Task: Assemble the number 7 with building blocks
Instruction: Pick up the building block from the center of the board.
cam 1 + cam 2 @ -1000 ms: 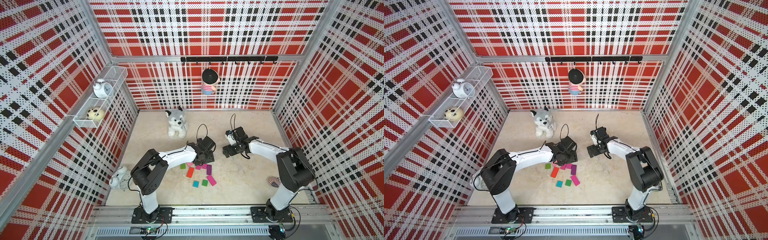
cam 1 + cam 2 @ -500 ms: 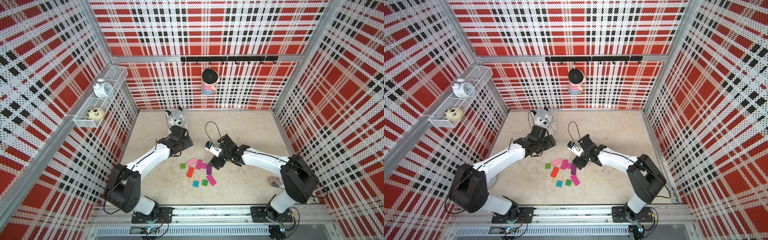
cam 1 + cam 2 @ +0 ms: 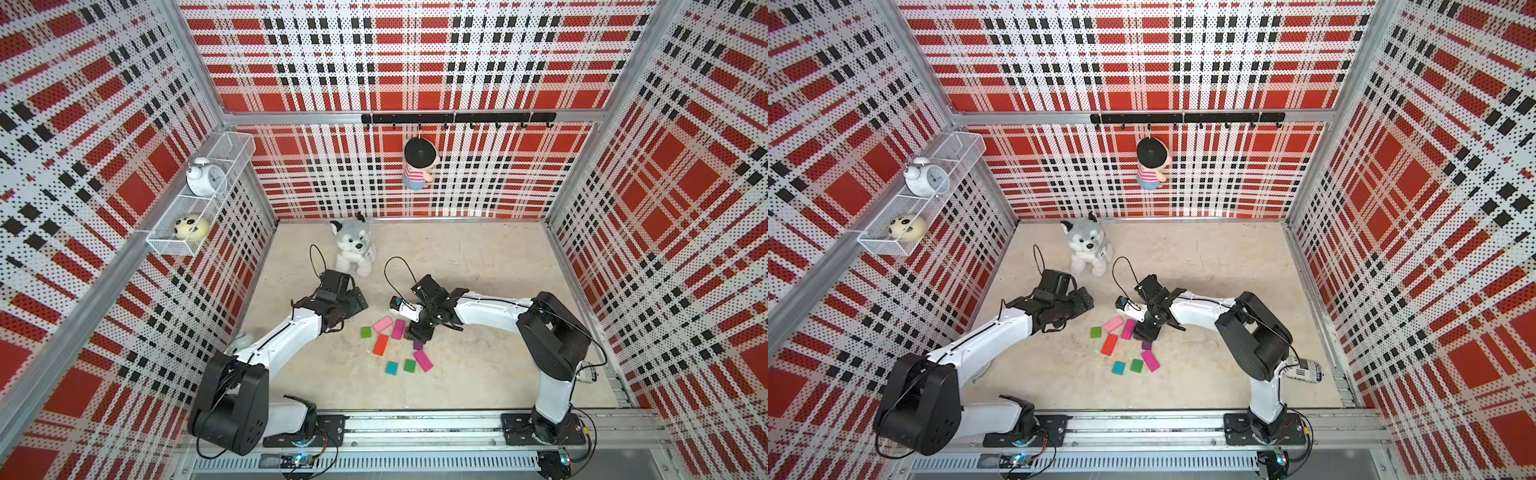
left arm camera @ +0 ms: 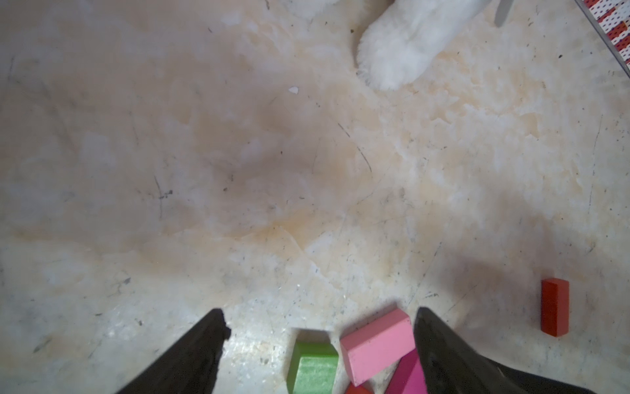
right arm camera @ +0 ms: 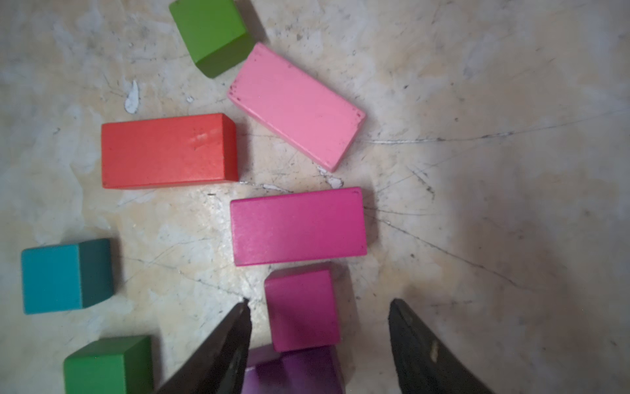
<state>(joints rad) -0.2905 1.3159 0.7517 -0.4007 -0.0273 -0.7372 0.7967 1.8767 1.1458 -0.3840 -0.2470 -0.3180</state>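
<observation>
Top view: wire basket (image 3: 170, 248) holds clock (image 3: 203, 179), panda toy (image 3: 191, 227); blocks (image 3: 398, 329) loose

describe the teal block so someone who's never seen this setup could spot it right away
Find the plush dog at the back of the table; the building blocks lie scattered in front of it. The teal block is a small square on the scatter's near edge, beside a green square. It is the only blue-green piece there.

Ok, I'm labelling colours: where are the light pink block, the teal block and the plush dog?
light pink block (image 5: 296, 105): right wrist view, middle of its top face.
teal block (image 5: 51, 278): right wrist view, its lighter top face.
plush dog (image 3: 352, 243): a top view, its face.
</observation>
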